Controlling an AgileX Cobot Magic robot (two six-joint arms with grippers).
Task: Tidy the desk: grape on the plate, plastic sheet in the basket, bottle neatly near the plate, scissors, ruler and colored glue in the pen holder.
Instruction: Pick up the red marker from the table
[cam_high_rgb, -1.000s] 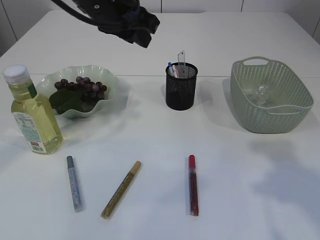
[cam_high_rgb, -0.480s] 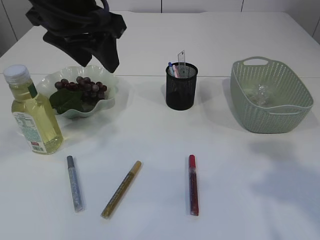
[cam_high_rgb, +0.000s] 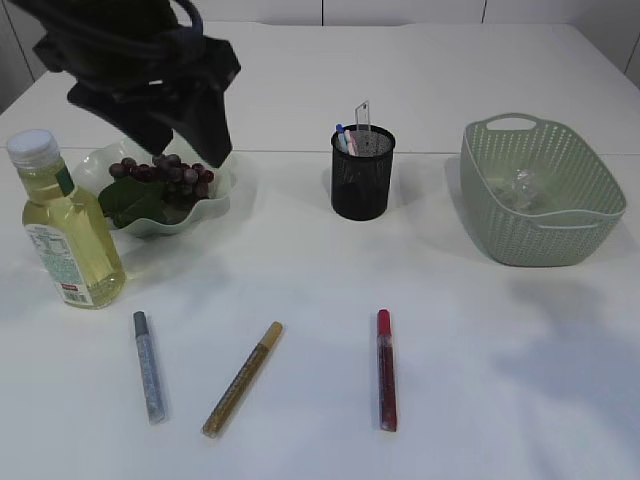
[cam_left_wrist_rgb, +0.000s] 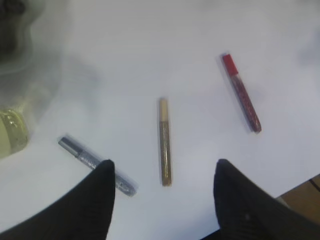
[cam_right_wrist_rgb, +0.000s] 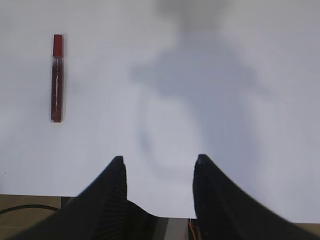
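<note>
Glue sticks are what remains for me: 3 slim tubes lie flat on the table (cam_high_rgb: 300, 90) in front of the pen holder (cam_high_rgb: 362, 173); the silver glue stick (cam_high_rgb: 149, 366) lies farthest to the holder's left and nearest the bottle (cam_high_rgb: 64, 225), the gold glue stick (cam_high_rgb: 242, 378) lies between the other 2, and the red glue stick (cam_high_rgb: 386, 369) lies almost straight in front of the holder; all 3 are well apart from each other.

My left gripper (cam_left_wrist_rgb: 165, 185) hangs above the silver and gold tubes, fingers spread wide with nothing between them; my right gripper (cam_right_wrist_rgb: 159, 175) is likewise parted and empty over bare table, with the red tube off to its side.

I judge each tube light, rigid and smooth, so likely to roll or slip under a careless pinch; I would close across the barrel at mid-length, fingers square to its long axis, so it hangs level and can be tipped upright into the holder, which already holds the scissors and ruler.

The grapes (cam_high_rgb: 160, 172) sit on the plate (cam_high_rgb: 225, 190); the plastic sheet (cam_high_rgb: 520, 185) appears to lie in the basket (cam_high_rgb: 545, 245).
</note>
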